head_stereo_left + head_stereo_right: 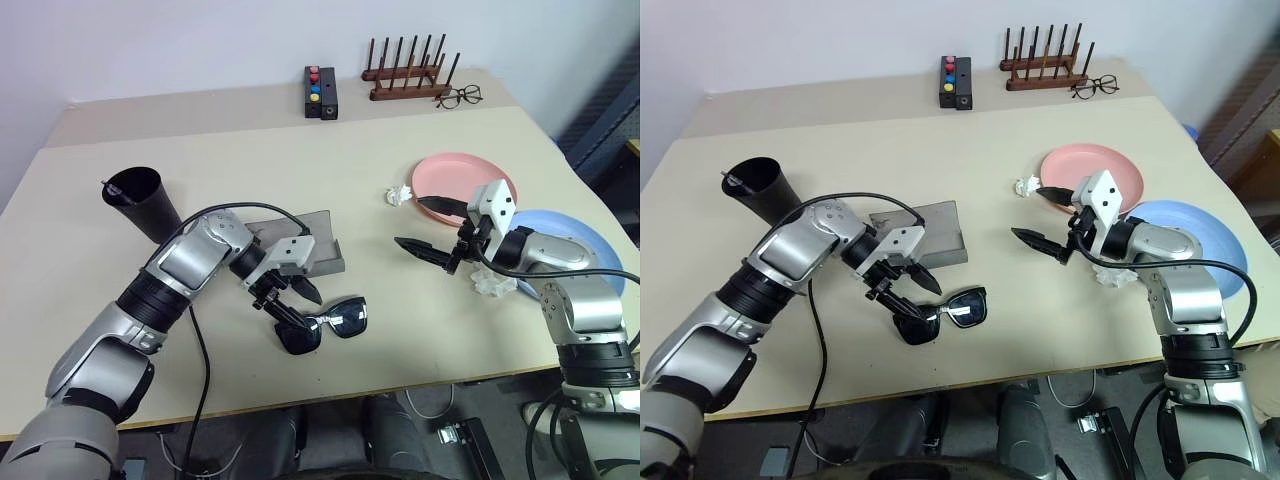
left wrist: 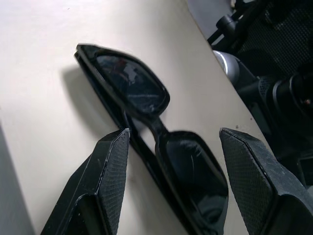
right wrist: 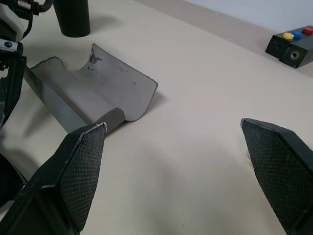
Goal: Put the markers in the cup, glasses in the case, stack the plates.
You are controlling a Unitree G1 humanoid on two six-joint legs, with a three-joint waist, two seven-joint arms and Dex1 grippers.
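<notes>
The black sunglasses lie folded on the table near its front edge. My left gripper is open, pointing down at them, one finger on each side of the frame near the bridge. The grey case lies open just behind them. At the far left stands the black cup, with a slim dark end jutting at its rim; I cannot tell whether it is one of the markers. On the right, the pink plate and blue plate lie side by side. My right gripper hovers wide open before them, aimed at the case.
Two crumpled white paper scraps lie by the plates. Along the back stand a black button box, a wooden peg rack and wire-framed spectacles. The table's front edge is close to the sunglasses.
</notes>
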